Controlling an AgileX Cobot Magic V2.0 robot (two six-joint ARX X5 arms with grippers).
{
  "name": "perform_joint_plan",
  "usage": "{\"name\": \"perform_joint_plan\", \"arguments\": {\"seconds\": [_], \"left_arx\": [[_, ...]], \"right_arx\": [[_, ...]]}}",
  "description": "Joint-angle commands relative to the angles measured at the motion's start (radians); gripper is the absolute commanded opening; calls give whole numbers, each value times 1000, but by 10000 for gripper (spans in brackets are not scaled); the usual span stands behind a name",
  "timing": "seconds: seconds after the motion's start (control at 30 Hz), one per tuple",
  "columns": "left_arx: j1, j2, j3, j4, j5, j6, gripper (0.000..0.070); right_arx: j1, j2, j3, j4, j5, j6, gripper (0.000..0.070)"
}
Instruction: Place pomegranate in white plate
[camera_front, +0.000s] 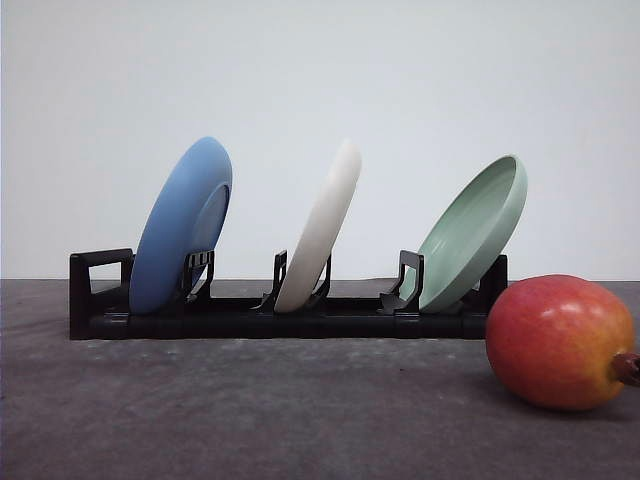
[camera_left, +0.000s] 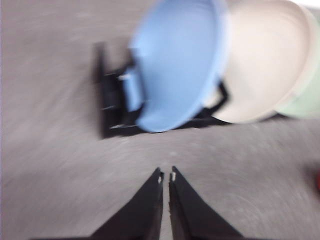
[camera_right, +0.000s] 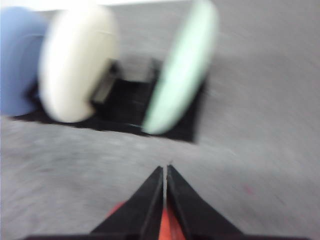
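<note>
Pomegranate (camera_front: 560, 342) lying on the table (camera_front: 250, 410), right of the rack (camera_front: 100, 300); its crown is cut off by the frame edge. White plate (camera_front: 322, 226) held upright in the middle slot. Both wrist views are blurred; left gripper (camera_left: 166, 176) and right gripper (camera_right: 165, 169) fingers are pressed together, empty.

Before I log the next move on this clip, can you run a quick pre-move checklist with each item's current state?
1. Pomegranate free on the table, nothing holding it: ok.
2. White plate lying flat to receive fruit: not ok, it stands on edge in the black rack between the blue plate and green plate.
3. Left gripper open for a grasp: not ok, shut.
4. Right gripper open: not ok, shut, above the fruit.
5. Wrist views sharp: not ok, blurred.
</note>
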Motion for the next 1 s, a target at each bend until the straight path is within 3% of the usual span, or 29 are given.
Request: {"name": "perform_joint_plan", "arguments": {"seconds": [0.0, 0.1, 0.17, 0.23, 0.3, 0.33, 0.37, 0.63, 0.87, 0.97], "left_arx": [[-24, 17, 22, 14, 0, 80, 3], [-57, 32, 32, 13, 0, 120, 4], [-69, 34, 36, 18, 0, 124, 40], [-72, 34, 37, 29, 4, 123, 197], [-73, 34, 37, 38, 25, 123, 371], [-75, 34, 38, 40, 39, 123, 401], [-76, 34, 38, 42, 53, 123, 398], [-124, 41, 39, 83, 81, 133, 391], [-246, 114, 39, 256, 80, 206, 390], [-299, 176, 39, 351, 36, 210, 390]], "right_arx": [[18, 11, 14, 18, 4, -50, 6], [31, 11, 14, 23, -2, -71, 7], [32, 10, 14, 23, -2, -72, 12], [32, 10, 14, 25, -2, -72, 126], [32, 10, 14, 26, -1, -72, 312], [32, 10, 14, 26, -1, -72, 371], [32, 10, 14, 26, -1, -72, 396], [32, 10, 14, 26, -2, -70, 395], [32, 10, 14, 26, -3, -58, 395], [32, 10, 14, 26, -3, -58, 395]]}}
